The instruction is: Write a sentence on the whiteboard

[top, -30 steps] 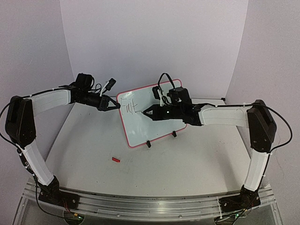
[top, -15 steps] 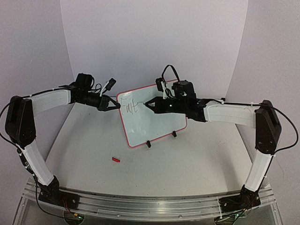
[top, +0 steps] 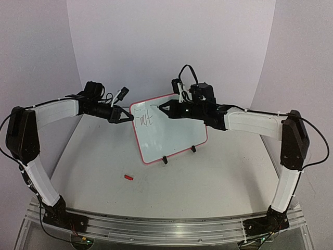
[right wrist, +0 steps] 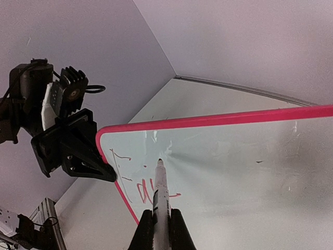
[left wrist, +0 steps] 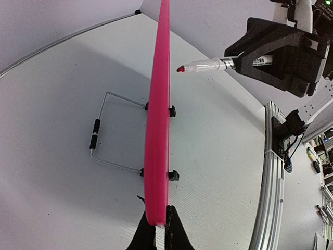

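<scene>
The whiteboard [top: 174,139] stands tilted on its two black clip feet, with a red-pink rim. Handwritten letters [top: 144,119], roughly "Fait", sit near its top left corner; they are the only part of the sentence on the board. My left gripper [top: 130,117] is shut on the board's left edge, and the left wrist view shows it pinching the pink rim [left wrist: 158,130]. My right gripper [right wrist: 160,214] is shut on a marker [right wrist: 161,190]. The marker's tip [left wrist: 180,69] hangs a small gap off the board face, above the letters [right wrist: 141,191].
A small red marker cap [top: 128,177] lies on the table in front of the board. A wire stand [left wrist: 106,130] props the board from behind. White walls enclose the table, and a metal rail [top: 166,229] runs along the near edge.
My right gripper has carried the marker up the board, from the level of the letters to just below the top rim. The left gripper and the board have not moved.
</scene>
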Available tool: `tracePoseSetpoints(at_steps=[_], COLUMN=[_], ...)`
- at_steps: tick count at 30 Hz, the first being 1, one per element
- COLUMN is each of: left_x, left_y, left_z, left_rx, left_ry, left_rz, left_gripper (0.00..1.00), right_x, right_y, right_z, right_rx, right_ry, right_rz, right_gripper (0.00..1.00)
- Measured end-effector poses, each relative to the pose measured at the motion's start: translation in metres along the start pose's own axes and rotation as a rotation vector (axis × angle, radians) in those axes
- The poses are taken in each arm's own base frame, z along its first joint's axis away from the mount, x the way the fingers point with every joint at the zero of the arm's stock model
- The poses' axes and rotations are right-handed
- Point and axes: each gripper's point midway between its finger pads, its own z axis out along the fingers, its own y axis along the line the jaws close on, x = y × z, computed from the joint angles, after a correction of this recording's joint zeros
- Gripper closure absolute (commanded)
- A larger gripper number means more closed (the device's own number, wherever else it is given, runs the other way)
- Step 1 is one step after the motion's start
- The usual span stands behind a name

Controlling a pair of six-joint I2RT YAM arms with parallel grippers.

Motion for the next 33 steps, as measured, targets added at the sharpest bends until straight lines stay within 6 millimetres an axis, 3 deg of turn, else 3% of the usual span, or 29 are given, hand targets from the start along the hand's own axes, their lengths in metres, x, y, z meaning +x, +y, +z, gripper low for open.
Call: tracePoseSetpoints(at_steps=[9,19,33], left_x=[0.0,0.001,0.001], left_y=[0.0,0.002,0.002], left_z=[0.0,0.0,0.0], left_rx=[-0.002,-0.012,-0.012], left_ry=[0.0,0.006,0.006], left_rz=[0.001,-0.007,-0.007], left_gripper=[1.0,1.0,1.0], right_x=[0.014,0.063,0.065], right_y=[-0.011,-0.026,-0.026], right_z=[0.006,0.002,0.001], right_rx=[0.033,0.049,0.046], right_ry=[0.028,0.128,0.131], right_rz=[0.009,0.038,0.063], right_gripper=[1.0,1.0,1.0])
